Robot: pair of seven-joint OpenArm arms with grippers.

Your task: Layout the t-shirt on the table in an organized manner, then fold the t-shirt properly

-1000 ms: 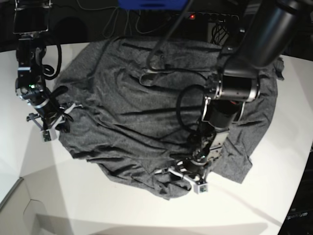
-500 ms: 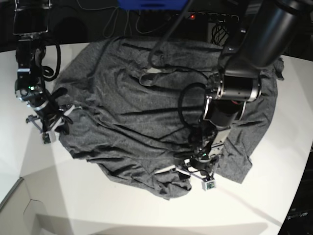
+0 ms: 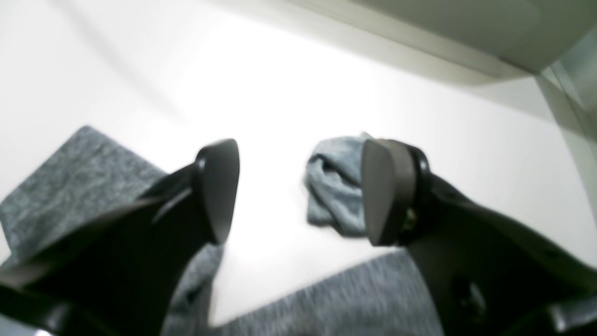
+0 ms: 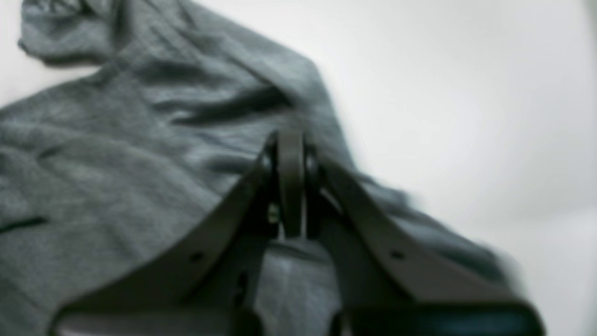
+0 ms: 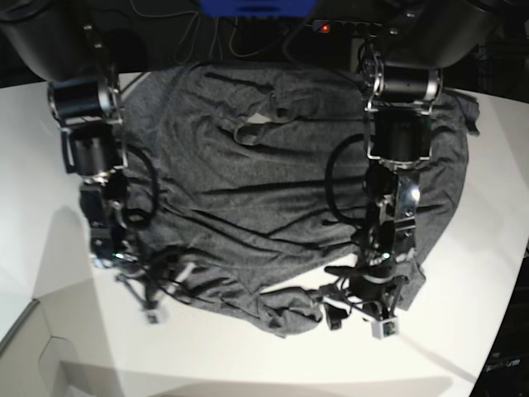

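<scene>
The dark grey t-shirt (image 5: 248, 190) lies spread and wrinkled over the white table (image 5: 483, 265), its collar toward the far side. My left gripper (image 5: 357, 322) hangs at the shirt's near hem, on the right of the base view. In its wrist view the left gripper (image 3: 303, 186) is open, with bare table and a bunched bit of the t-shirt (image 3: 333, 191) between its fingers, and grips nothing. My right gripper (image 5: 151, 304) is at the shirt's near-left edge. Blurred in its own view, the right gripper (image 4: 291, 182) is shut over the t-shirt (image 4: 116, 163); whether cloth is pinched I cannot tell.
Cables and dark equipment (image 5: 248, 33) run along the table's far edge, below a blue object (image 5: 256, 7). The table's curved edge (image 5: 29, 318) cuts across the near left corner. A pale ledge (image 3: 419, 28) lies beyond the table in the left wrist view.
Both arms have swung. The right gripper has gone from the shirt's left edge down to its near-left hem. The left gripper has shifted slightly right along the near hem, staying open.
</scene>
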